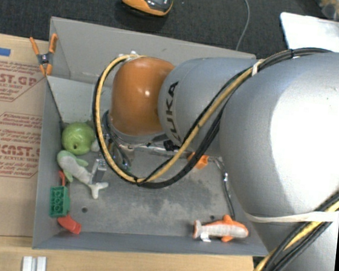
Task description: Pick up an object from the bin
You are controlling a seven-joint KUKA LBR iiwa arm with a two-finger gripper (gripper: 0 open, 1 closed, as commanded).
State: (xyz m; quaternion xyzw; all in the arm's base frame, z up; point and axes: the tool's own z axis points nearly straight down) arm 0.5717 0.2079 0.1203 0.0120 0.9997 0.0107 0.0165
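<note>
Bright, even light glints off the arm (291, 133), shadowing the bin (148, 214).

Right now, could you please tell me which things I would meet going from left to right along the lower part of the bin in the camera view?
Green brick → red piece → orange-and-white toy fish. The green apple and white toy are higher in the view than the first two, so I leave them out.

The silver-grey arm (292, 127) bears an orange wrist cover (134, 94) and yellow-black cables (98, 102).
</note>
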